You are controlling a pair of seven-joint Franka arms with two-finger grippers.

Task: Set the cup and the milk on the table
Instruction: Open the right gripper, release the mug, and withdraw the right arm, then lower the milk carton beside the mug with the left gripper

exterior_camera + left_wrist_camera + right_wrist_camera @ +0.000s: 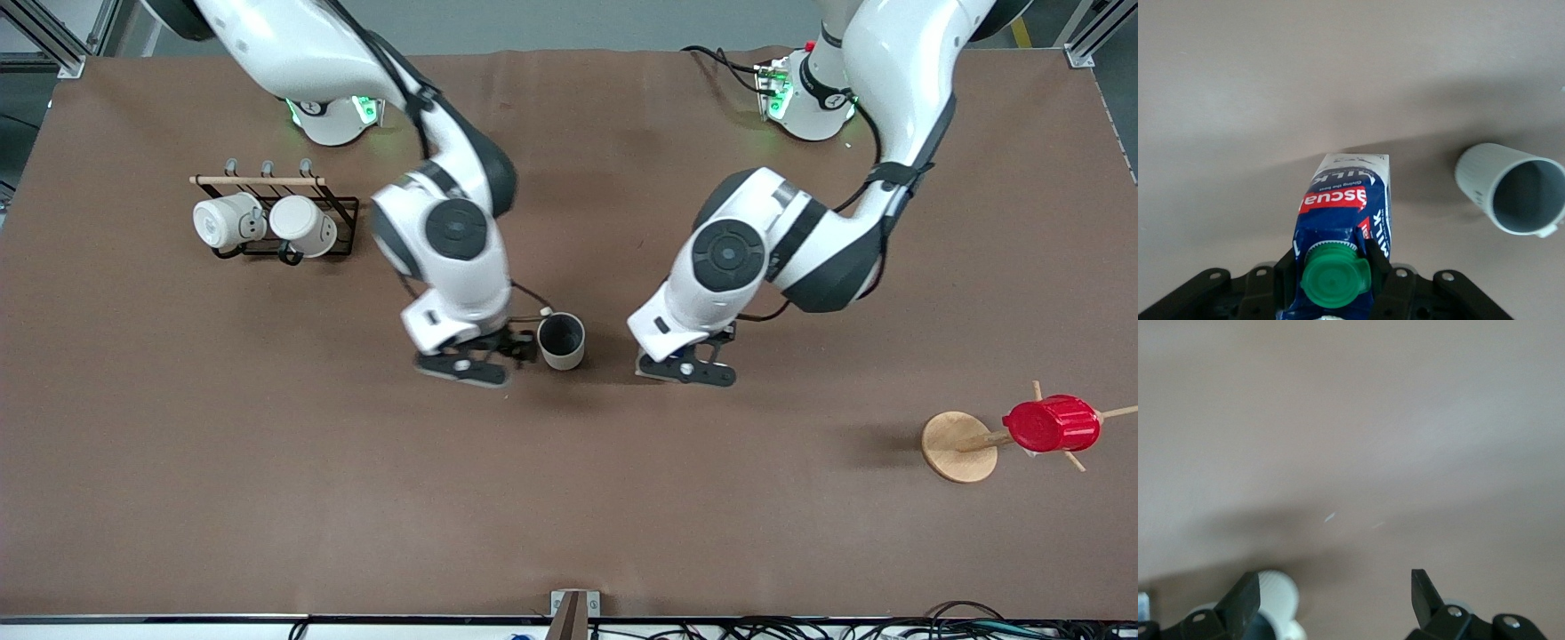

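Well apart from the right hand [467, 360], toward that arm's end of the table [267, 498]: two white mugs [265, 224] on a rack [329, 206], not part of this job. Right hand spread wide, gripping nothing, well above the table. Just beside it: the cup [562, 342], standing on the table, mouth up, tall way up and down, so probably let go on purpose.

Left hand [689, 364] clenched on the milk [1341, 213], near the green cap [1335, 280], likely to keep it straight. Long way of the carton running from the hand down to the table, cap end up. Cannot tell if the bottom touches yet. Well apart from this hand: a red cup [1052, 424] on a wooden stand [958, 446].
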